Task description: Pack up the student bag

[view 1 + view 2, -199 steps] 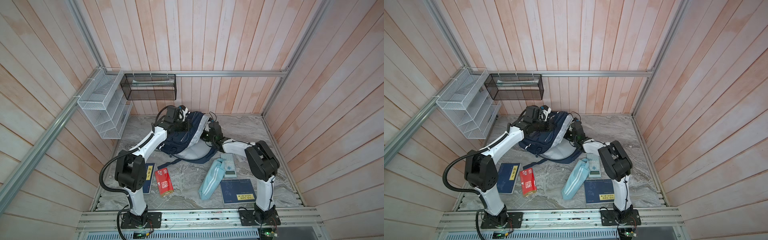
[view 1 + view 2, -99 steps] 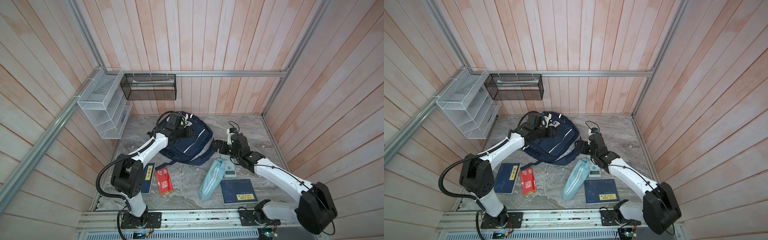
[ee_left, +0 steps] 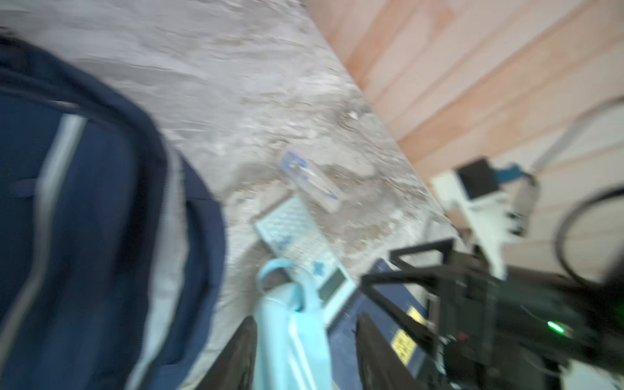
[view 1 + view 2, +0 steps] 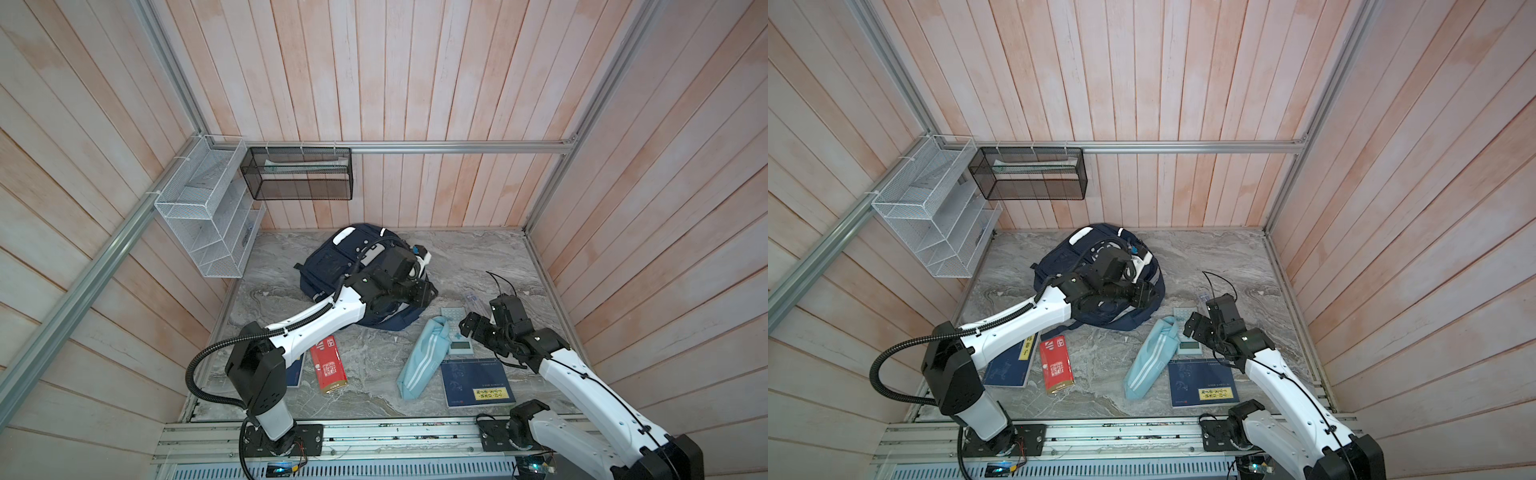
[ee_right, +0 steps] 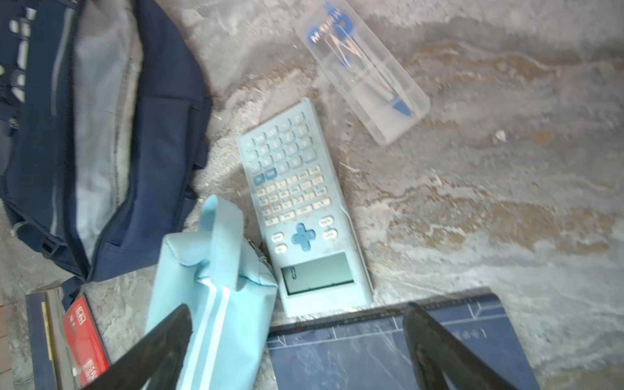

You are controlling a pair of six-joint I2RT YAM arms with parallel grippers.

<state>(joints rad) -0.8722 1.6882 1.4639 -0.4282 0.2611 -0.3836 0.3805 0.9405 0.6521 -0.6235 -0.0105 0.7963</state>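
Note:
The student bag (image 4: 328, 266) (image 4: 1065, 266), a navy backpack with white stripes, lies flat at the back of the marble floor. In the right wrist view the student bag (image 5: 162, 118) shows a gaping zip and grey lining. My left gripper (image 4: 424, 293) (image 4: 1144, 297) hovers over the bag's right edge. In its wrist view the left gripper (image 3: 307, 317) is open and empty, with the bag (image 3: 84, 219) beside it. My right gripper (image 4: 469, 328) (image 4: 1196, 326) (image 5: 299, 307) stands wide open and empty, above the calculator (image 5: 300, 209) and a navy notebook (image 5: 371, 351).
A light-blue striped pouch (image 4: 422, 357) (image 5: 209, 287) lies beside the calculator (image 4: 457, 334). A clear compass case (image 5: 364, 74) sits further back. The red box (image 4: 328, 365) and a second notebook (image 4: 1007, 365) lie front left. A white wire rack (image 4: 203, 216) and a black mesh basket (image 4: 299, 174) hang on the walls.
Both grippers have let go of the bag, which has dropped flat. The right arm has swung back to the right over the calculator. The left gripper has moved to the bag's right edge.

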